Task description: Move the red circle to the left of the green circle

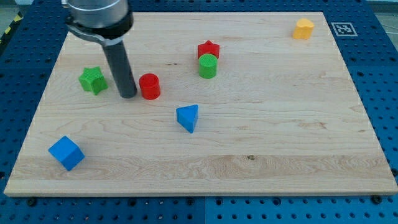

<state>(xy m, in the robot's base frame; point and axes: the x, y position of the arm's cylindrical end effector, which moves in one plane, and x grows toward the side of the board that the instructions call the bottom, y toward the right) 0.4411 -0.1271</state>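
Observation:
The red circle [149, 86] stands on the wooden board, left of centre. The green circle [208, 65] is up and to its right, touching the red star [209, 49] just above it. My tip [128, 95] rests on the board right beside the red circle's left side, touching it or nearly so. The rod rises from there to the view's top left.
A green star [92, 80] lies left of my tip. A blue triangle [188, 117] sits below and right of the red circle. A blue cube [66, 153] is at the bottom left. A yellow block [304, 28] is at the top right. The board [280, 124] ends near the view's bottom.

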